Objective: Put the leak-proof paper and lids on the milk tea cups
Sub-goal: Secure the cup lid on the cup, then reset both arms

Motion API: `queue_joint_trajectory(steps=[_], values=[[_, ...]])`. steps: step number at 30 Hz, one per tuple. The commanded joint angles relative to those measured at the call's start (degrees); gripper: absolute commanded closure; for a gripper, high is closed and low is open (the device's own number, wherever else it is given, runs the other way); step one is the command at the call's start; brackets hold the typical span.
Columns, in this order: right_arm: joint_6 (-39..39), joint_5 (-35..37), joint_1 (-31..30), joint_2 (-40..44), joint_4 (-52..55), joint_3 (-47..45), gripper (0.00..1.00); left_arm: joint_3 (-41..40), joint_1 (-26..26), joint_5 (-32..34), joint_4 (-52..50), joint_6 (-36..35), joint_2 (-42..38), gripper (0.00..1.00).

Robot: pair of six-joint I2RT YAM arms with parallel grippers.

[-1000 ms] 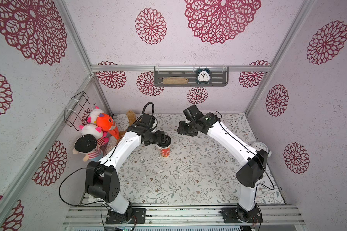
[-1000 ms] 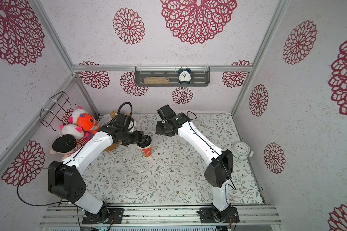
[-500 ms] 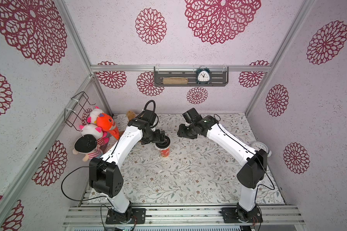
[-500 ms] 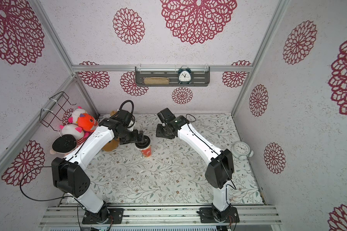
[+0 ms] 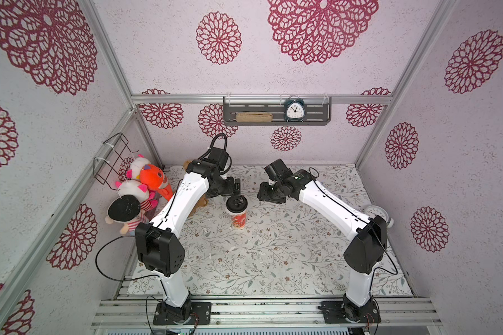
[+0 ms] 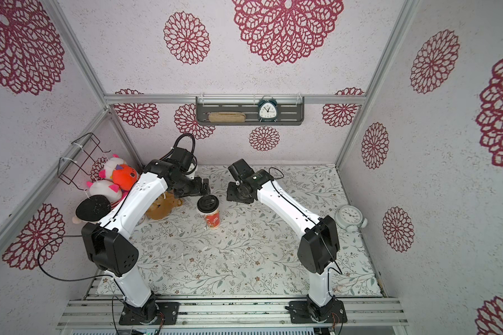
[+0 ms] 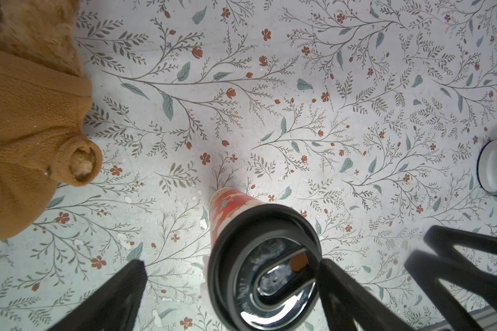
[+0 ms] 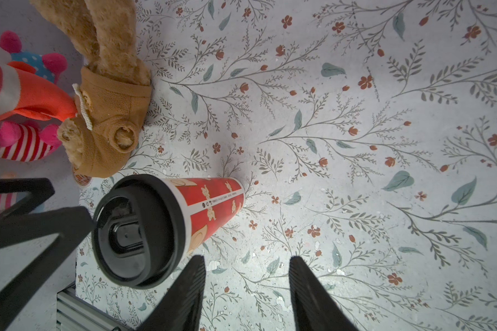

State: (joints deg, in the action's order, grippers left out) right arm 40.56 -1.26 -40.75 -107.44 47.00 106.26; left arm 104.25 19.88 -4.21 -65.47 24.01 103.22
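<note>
Milk tea cup [image 5: 239, 220] upright on table [image 5: 273, 255], toward the back, black lid [image 5: 236, 202] on it. Left hand [image 7: 231, 263] spread wide, lid between its fingers [image 7: 121, 286] in wrist view. Right hand [image 8: 246, 259] half parted, empty, near cup.

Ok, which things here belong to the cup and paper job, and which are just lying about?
Job: milk tea cup, standing, with black lid on its rim; leak-proof paper not visible.
Lying about: brown plush bear, plush toys by the wall, white alarm clock, shelf clock.
</note>
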Motion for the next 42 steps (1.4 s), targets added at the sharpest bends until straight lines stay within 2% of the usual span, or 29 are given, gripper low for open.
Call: queue_joint_trajectory(steps=[1,4,8,17,22,26,28,32,36,39,42], values=[[-0.4,0.2,0.1,3.8,-1.0,-0.4,0.49,0.7,0.2,0.2,-1.0,-0.7,-1.1,0.02],[-1.2,-0.5,0.2,4.3,-1.8,-1.4,0.49,-0.4,0.2,1.3,-0.7,-0.8,-2.9,0.00],[-2.2,-2.5,0.7,6.0,-4.9,-4.6,0.50,-4.4,-0.1,2.7,1.8,-0.5,-7.2,0.03],[-4.8,-3.6,3.8,10.7,-9.9,-12.2,0.51,-20.9,-3.9,2.2,15.3,1.9,-21.8,0.08],[-7.2,0.5,8.2,16.7,-11.9,-19.6,0.49,-33.0,-8.6,4.2,25.8,2.5,-32.7,0.06],[-10.4,7.8,15.0,25.8,-16.5,-30.9,0.45,-44.9,-15.5,6.1,36.0,2.0,-42.7,0.02],[-12.7,11.6,19.2,31.0,-20.0,-37.7,0.44,-50.8,-18.3,10.3,41.0,1.2,-47.5,0.01],[-19.1,19.2,27.5,41.4,-32.9,-54.6,0.42,-62.3,-21.9,20.9,52.6,-0.6,-54.8,0.03],[-31.1,26.6,29.0,52.5,-56.5,-74.9,0.38,-77.7,-22.4,28.5,73.6,-3.9,-58.1,0.01],[-35.6,30.1,29.9,57.1,-74.8,-88.2,0.31,-88.0,-23.0,30.0,90.3,-8.3,-57.3,0.02],[-35.8,30.4,31.9,54.9,-84.4,-94.3,0.30,-92.5,-23.9,30.3,99.0,-11.4,-51.4,0.01]])
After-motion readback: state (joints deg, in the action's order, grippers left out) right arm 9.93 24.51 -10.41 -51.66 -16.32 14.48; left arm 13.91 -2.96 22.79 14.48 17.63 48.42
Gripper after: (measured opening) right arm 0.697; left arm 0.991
